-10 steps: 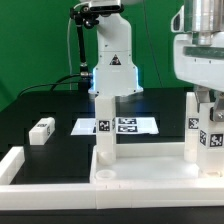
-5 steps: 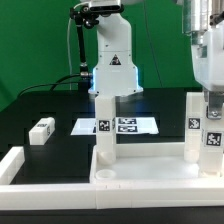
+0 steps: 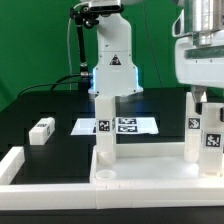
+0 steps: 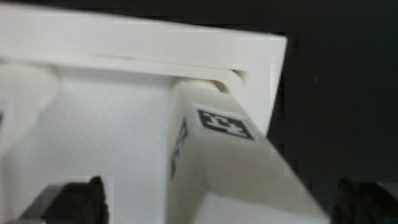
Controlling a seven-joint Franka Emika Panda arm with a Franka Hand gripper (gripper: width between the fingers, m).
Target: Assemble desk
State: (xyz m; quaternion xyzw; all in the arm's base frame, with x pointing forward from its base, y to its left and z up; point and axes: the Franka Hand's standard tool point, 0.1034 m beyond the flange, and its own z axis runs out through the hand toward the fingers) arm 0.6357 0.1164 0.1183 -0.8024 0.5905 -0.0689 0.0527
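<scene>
The desk's white tabletop panel point(image 3: 150, 178) lies flat near the front, with three white leg blocks standing on it: one on the exterior view's left point(image 3: 104, 130) and two on its right point(image 3: 192, 122) point(image 3: 213, 135). My gripper point(image 3: 205, 97) hangs directly over the right-hand legs and is open. In the wrist view its dark fingertips point(image 4: 77, 203) stand well apart on either side of a tagged leg point(image 4: 222, 150), with gaps between the pads and the leg. A fourth leg block point(image 3: 42, 130) lies loose on the black table at the left.
The marker board point(image 3: 115, 126) lies flat behind the tabletop. A white border rail point(image 3: 14, 165) runs along the left and front edges. The robot's base point(image 3: 112, 70) stands at the back in front of a green backdrop.
The jaws have spread apart and let go of the right-hand leg they were shut on. The leg stays upright on the tabletop.
</scene>
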